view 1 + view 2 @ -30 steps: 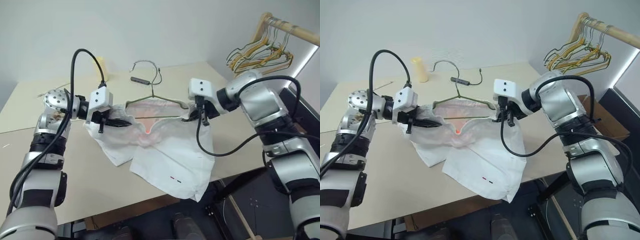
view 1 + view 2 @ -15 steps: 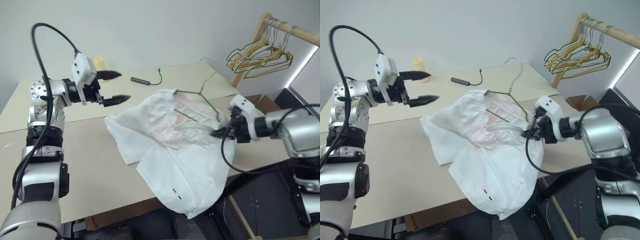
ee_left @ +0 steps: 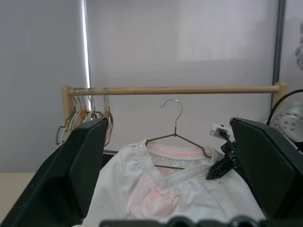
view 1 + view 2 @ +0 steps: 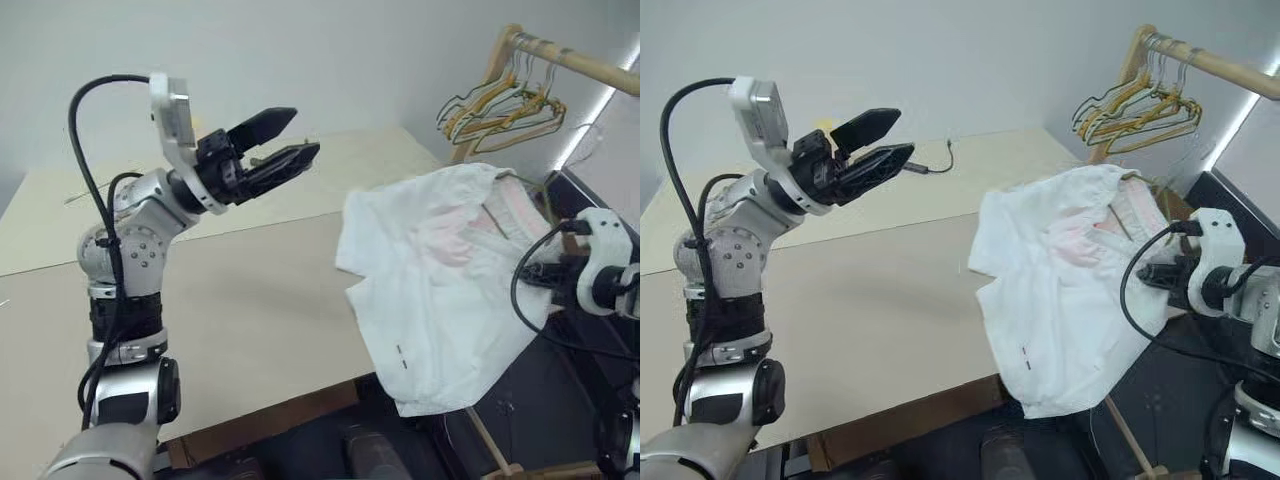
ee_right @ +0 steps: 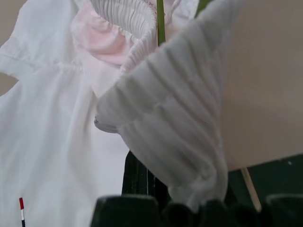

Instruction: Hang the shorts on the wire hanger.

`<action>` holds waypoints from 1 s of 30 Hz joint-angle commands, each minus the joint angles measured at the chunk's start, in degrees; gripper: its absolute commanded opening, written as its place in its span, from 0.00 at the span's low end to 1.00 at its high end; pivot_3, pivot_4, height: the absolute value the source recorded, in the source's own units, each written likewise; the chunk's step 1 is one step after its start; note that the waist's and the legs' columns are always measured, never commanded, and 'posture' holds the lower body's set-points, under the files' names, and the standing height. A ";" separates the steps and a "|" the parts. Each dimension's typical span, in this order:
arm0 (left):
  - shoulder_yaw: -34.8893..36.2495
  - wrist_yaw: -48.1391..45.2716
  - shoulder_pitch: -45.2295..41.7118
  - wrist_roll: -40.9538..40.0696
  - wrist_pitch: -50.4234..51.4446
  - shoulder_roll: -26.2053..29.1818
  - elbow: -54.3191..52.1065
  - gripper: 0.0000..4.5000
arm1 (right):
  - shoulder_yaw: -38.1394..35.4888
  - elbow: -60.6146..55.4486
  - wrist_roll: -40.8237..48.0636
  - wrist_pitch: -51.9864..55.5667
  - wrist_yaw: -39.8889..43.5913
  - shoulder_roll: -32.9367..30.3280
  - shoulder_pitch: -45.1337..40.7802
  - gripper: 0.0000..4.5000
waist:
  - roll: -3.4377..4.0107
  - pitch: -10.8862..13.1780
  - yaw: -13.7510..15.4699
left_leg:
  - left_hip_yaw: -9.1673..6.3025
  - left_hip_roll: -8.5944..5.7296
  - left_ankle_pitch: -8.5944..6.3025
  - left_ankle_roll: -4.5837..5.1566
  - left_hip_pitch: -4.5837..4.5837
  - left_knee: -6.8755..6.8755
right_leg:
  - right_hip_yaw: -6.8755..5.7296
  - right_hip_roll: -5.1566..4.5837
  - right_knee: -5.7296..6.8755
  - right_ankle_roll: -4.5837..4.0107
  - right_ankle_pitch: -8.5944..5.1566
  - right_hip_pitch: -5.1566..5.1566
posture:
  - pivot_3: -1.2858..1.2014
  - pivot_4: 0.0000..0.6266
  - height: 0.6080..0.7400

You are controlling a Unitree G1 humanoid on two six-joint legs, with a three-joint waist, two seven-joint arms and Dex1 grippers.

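Note:
The white shorts hang by their gathered waistband from the thin wire hanger, over the table's right edge, with their lower part draping below the tabletop. The hanger's hook stands up in front of the wooden rail. My right gripper is shut on the hanger's end, where the waistband bunches over it; a stretch of green wire runs above the fabric. My left gripper is open and holds nothing, raised high over the left of the table and pointing toward the shorts.
The beige table spreads under the left arm. A wooden rack with bunched yellow and green hangers stands at the back right, close behind the shorts. A dark cable lies at the table's far side.
The left gripper let go of the shorts, opened and rose. The right gripper carried the hanger and the shorts to the right, past the table's edge. The camera turned right.

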 commanded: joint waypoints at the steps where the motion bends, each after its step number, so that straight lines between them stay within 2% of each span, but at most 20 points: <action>1: 1.11 1.58 -0.27 -2.24 0.45 0.50 -2.78 0.99 | -3.88 4.30 0.77 0.46 -4.58 -3.20 -4.43 0.00 | 0.01 0.01 -1.01 | 0.02 -0.01 0.00 0.00 0.21 -0.07 | 0.01 0.00 -0.06 0.02 -0.01 0.22 | 0.39 0.06 1.00; 5: 0.78 1.94 -0.69 -2.29 0.18 1.31 -2.02 0.99 | -3.91 10.00 -0.06 0.46 -9.04 -5.15 -8.47 0.00 | 0.01 0.02 -2.31 | 0.09 -0.01 -0.05 0.06 0.68 -0.21 | 0.06 0.01 -0.24 0.40 -0.26 0.68 | 0.39 0.07 1.00; 18: 0.57 1.74 0.57 -2.90 0.12 2.67 -3.54 0.99 | -9.68 26.64 -7.71 -0.77 -23.84 -5.51 -22.78 0.00 | 0.07 0.05 -3.92 | 0.28 -0.04 -0.15 0.23 0.68 -0.33 | 0.30 -0.02 -0.48 0.48 -0.22 0.67 | 0.40 0.07 1.00; 30: 0.81 3.39 1.06 -5.08 0.09 3.04 -6.62 0.99 | -19.32 35.56 -11.65 -6.09 -34.51 -3.16 -26.18 0.00 | 0.16 0.11 -3.79 | 0.29 -0.05 -0.17 0.25 0.67 -0.36 | 0.32 -0.04 -0.58 0.56 -0.24 0.69 | 0.40 0.06 1.00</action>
